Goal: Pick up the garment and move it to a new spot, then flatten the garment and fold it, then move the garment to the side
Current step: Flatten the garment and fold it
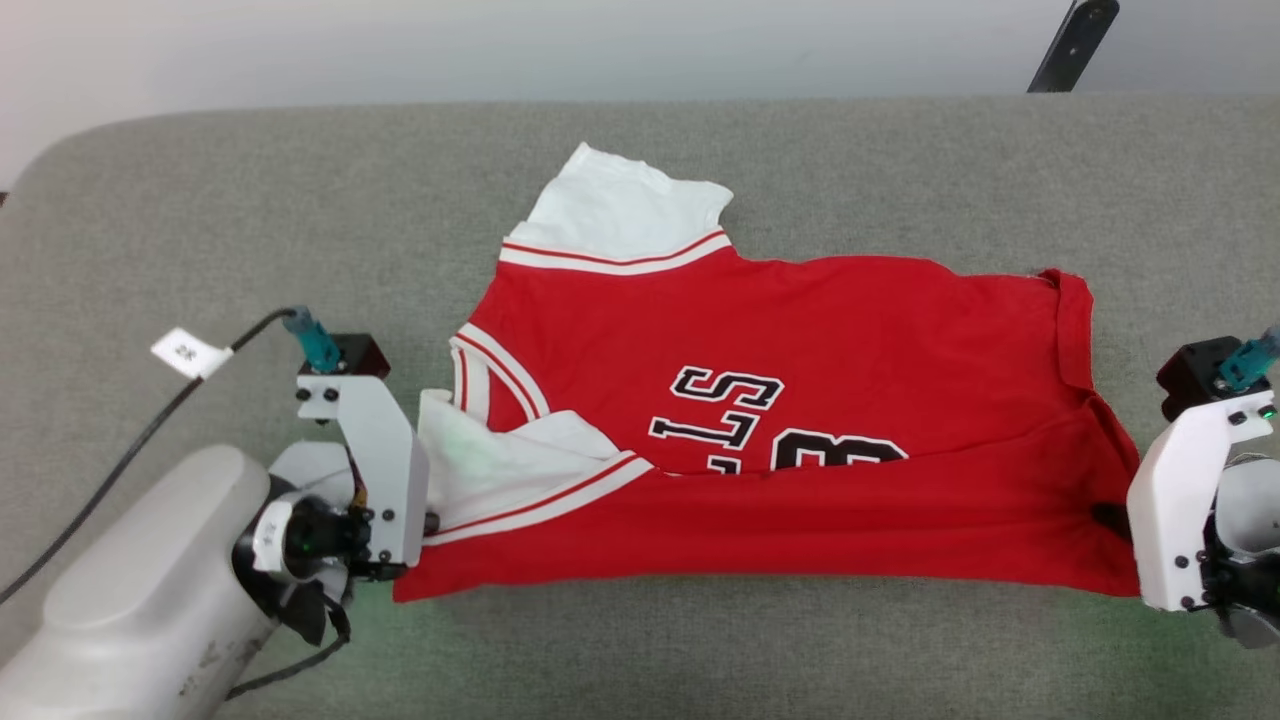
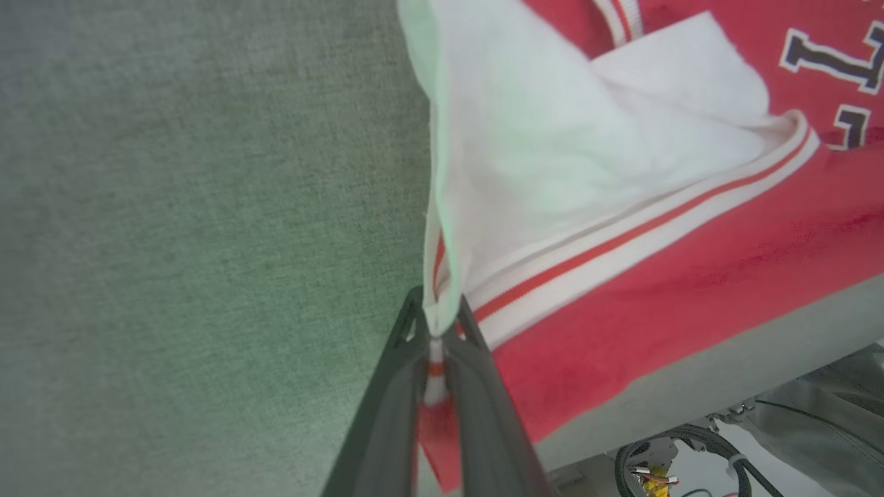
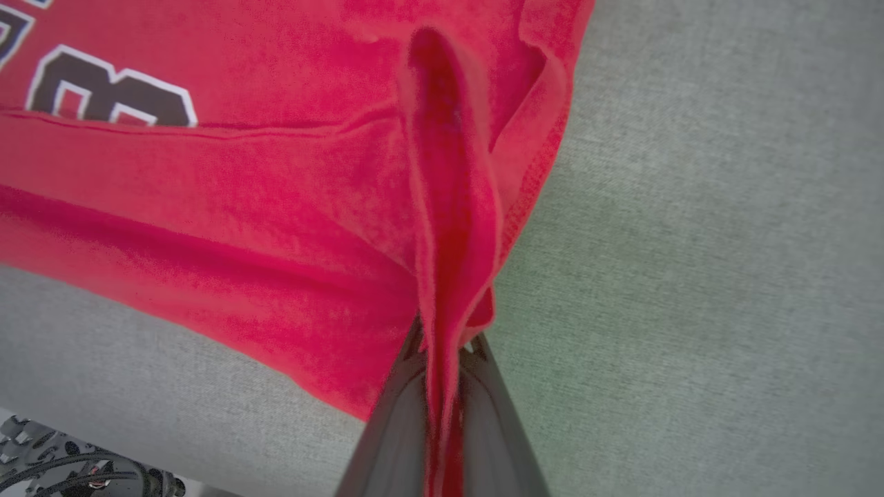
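One garment [image 1: 800,330], spread on the grey worktop [image 1: 900,150] with its near edge raised, is pinched at the sleeve by the left gripper [image 2: 436,328] and at the hem by the right gripper [image 3: 443,342]; uneven pulling is judged likely to skew the fold or free the cloth.

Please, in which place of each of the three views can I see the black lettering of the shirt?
Head view: the lettering is at the middle, on the red chest of the shirt, half covered by a fold.
Left wrist view: lettering at the top right corner.
Right wrist view: lettering at the top left corner.
Shared landmark: the grey table around the shirt.
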Robot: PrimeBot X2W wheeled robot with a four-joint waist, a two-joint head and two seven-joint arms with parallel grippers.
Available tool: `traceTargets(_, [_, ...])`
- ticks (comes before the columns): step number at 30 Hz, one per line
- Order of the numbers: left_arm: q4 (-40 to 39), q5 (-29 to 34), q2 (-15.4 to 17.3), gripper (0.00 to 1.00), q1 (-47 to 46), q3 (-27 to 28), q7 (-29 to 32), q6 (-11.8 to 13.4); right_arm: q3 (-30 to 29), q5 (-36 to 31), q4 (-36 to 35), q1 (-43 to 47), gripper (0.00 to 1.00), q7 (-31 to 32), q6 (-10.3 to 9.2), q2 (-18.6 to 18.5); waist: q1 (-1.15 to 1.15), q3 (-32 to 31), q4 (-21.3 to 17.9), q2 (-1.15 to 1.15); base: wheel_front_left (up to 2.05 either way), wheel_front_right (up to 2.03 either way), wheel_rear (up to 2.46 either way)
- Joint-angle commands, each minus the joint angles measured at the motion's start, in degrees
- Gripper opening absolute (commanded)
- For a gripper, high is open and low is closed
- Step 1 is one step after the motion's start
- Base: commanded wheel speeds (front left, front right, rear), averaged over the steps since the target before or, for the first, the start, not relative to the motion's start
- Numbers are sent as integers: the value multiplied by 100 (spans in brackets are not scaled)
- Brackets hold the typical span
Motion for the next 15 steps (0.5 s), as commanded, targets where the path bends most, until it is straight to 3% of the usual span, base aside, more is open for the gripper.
traceTargets(1, [9, 3, 47, 0, 84, -1, -34, 50, -27, 1, 3, 75, 0, -42, -9, 25, 0, 81, -38, 0, 0, 0, 0])
traceTargets(15, [705, 42, -371, 0, 89, -168, -206, -96, 288, -63, 519, -265, 0, -370, -9, 284, 0, 399, -188, 0, 0, 0, 0])
